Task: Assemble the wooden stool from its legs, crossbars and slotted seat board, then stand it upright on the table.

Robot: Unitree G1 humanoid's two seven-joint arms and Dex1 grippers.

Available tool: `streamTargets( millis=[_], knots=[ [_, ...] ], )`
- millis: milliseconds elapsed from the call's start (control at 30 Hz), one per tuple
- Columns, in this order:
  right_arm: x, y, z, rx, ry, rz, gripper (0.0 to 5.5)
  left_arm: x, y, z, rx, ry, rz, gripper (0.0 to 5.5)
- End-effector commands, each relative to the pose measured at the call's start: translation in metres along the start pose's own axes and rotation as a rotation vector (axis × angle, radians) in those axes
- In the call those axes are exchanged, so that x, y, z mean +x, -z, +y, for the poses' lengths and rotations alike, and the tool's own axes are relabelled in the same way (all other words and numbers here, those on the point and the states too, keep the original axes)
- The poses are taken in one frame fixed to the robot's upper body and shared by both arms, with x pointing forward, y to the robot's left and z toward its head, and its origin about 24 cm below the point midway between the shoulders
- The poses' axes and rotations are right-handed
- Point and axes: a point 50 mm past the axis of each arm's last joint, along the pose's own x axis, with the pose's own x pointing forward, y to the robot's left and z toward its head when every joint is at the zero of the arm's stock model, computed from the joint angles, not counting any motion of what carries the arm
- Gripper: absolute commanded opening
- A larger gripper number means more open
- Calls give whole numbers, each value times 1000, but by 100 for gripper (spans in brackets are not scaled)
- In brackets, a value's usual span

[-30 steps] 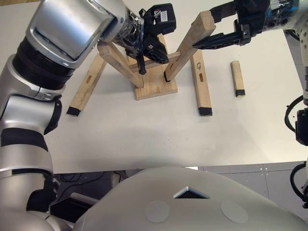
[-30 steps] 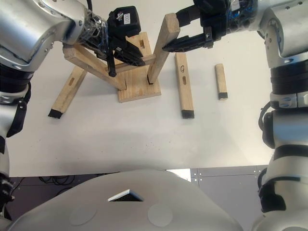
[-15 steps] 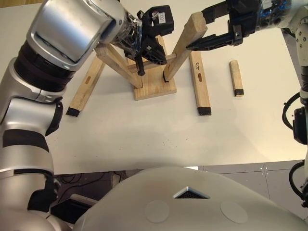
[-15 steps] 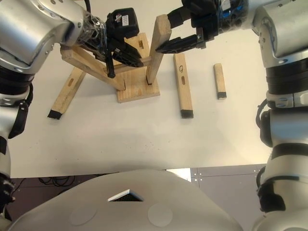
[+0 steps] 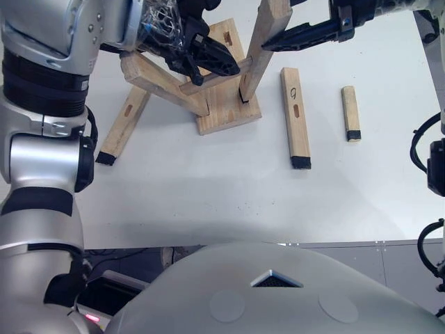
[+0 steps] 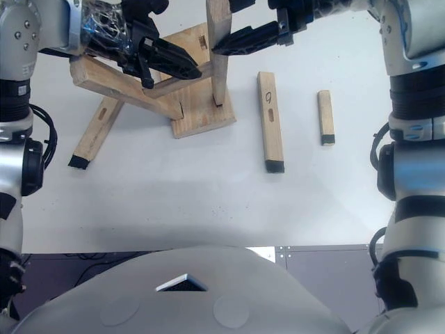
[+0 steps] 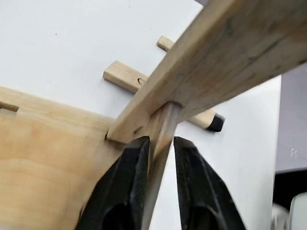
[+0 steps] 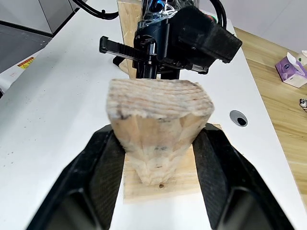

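Straightened nearly upright, the leg [image 5: 254, 68] stands clamped in the right claw [image 8: 160, 160].

Rough pale wood leg [image 8: 158, 115]; matt white table [image 5: 208, 181].

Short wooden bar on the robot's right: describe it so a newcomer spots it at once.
On the white table, look right of the seat board with its standing legs. Two loose pieces lie side by side there; the short wooden bar is the outer one, much shorter than the slotted leg beside it.
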Motion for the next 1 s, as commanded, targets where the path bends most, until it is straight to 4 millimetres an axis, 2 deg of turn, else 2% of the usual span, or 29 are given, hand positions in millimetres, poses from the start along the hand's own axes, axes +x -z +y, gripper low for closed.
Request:
streamTargets(
  millis=[33, 100, 200, 267, 300, 400, 467, 633, 767, 833, 900, 1000],
  knots=[
    [49, 87, 47, 295, -225, 236, 204, -21, -41, -24, 340, -77, -50, 144],
    [51, 88, 48, 302, -222, 232, 203, -23, -42, -25, 372, -90, -46, 146],
    [54, 89, 50, 308, -220, 218, 203, -40, -64, -15, 332, -195, -216, 146],
    [58, 86, 50, 312, -229, 201, 203, -53, -68, 10, 279, -393, -360, 146],
    [59, 84, 50, 317, -237, 193, 203, -57, -63, 23, 239, -481, -404, 146],
    [59, 78, 44, 350, -274, 193, 203, -55, -17, 64, 149, -711, -380, 146],
    [60, 73, 36, 398, -316, 208, 203, -48, 12, 75, 107, -762, -349, 146],
    [74, 75, 21, 380, -370, 371, 203, -35, 47, 78, -34, -763, -421, 146],
    [88, 106, 36, 361, -418, 538, 202, -30, 64, 76, -101, -780, -457, 146],
    [95, 116, 50, 376, -445, 538, 202, -34, 69, 76, -126, -790, -473, 146],
    [100, 116, 56, 382, -437, 483, 202, -38, 73, 76, -143, -803, -482, 146],
    [106, 94, 46, 364, -349, 300, 202, -46, 79, 79, -168, -828, -494, 146]
  ],
)
